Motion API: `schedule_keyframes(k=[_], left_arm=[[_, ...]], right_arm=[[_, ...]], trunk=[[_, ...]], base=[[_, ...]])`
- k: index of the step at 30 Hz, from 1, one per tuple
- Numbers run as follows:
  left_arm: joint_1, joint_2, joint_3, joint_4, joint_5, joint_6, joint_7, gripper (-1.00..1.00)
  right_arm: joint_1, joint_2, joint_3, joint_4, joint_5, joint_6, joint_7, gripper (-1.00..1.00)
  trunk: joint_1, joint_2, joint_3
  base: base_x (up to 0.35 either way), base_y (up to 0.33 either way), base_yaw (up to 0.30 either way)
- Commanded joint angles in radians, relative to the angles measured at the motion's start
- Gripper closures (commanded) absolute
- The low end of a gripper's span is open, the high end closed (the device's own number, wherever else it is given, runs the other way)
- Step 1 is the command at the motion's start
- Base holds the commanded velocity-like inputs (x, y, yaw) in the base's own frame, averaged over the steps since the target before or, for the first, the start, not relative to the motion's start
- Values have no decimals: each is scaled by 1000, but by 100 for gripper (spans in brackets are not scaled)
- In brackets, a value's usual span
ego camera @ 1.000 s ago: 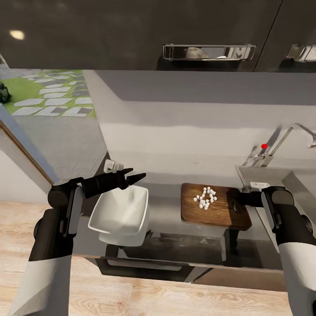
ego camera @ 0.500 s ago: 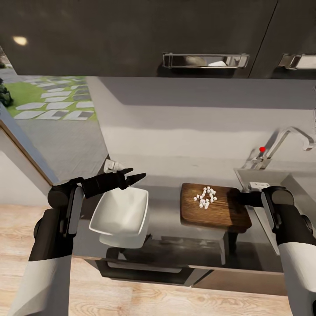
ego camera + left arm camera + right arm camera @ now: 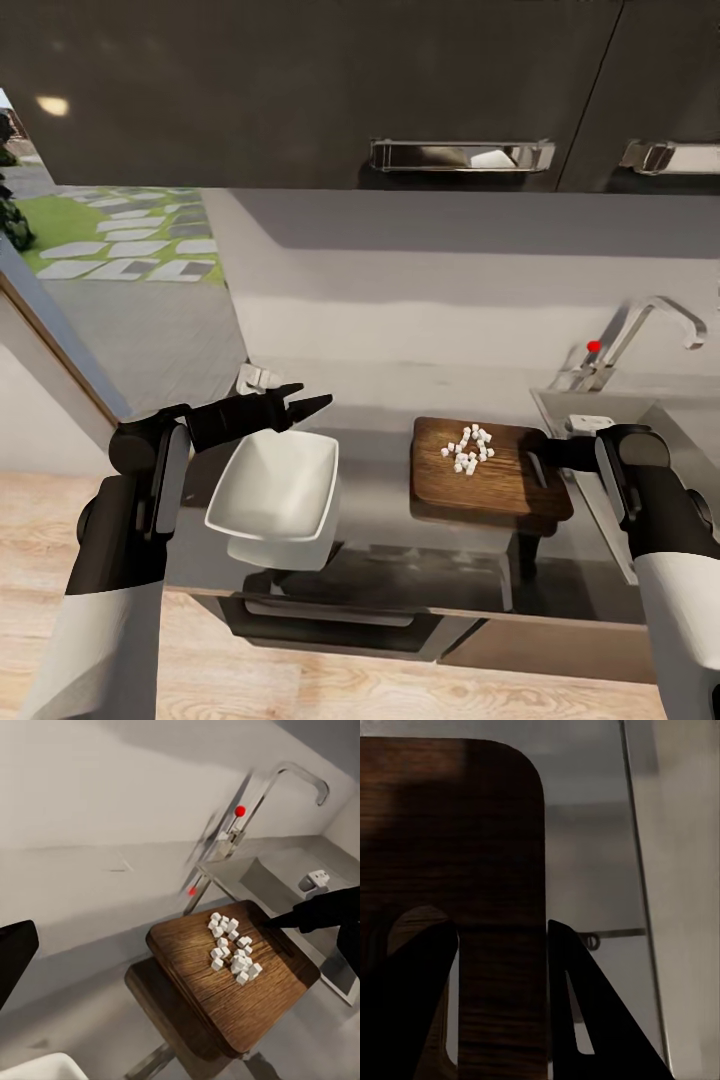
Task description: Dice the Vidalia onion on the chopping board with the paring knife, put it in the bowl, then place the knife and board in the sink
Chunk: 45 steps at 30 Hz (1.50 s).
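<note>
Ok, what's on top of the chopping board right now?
A small pile of white diced onion pieces sits on the chopping board. The right gripper grips its sink-side end, hiding that edge.

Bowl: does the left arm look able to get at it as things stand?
Probably yes. The left gripper hovers just above the far rim of the empty bowl, nothing between them; the diced onion sits apart on the chopping board.

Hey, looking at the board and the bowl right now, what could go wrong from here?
1. The right gripper grips only the chopping board's edge, and the board looks lifted off the countertop; it may tilt and slip.
2. The diced onion lies loose on it, apart from the bowl; cubes could spill onto the countertop.
3. The left gripper hangs over the bowl's rim and might knock it.
</note>
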Motion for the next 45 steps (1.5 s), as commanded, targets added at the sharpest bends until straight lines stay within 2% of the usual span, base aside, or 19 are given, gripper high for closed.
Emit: schedule_keyframes(k=[1, 45], left_arm=[[-1, -1, 2, 0, 3, 9, -3, -100], [-1, -2, 2, 3, 3, 9, -3, -100]], right_arm=[[-1, 0, -1, -1, 10, 4, 10, 100], [-1, 15, 2, -1, 10, -4, 15, 100]], trunk=[[1, -2, -1], [1, -2, 1]], base=[[0, 0, 0], [0, 0, 0]])
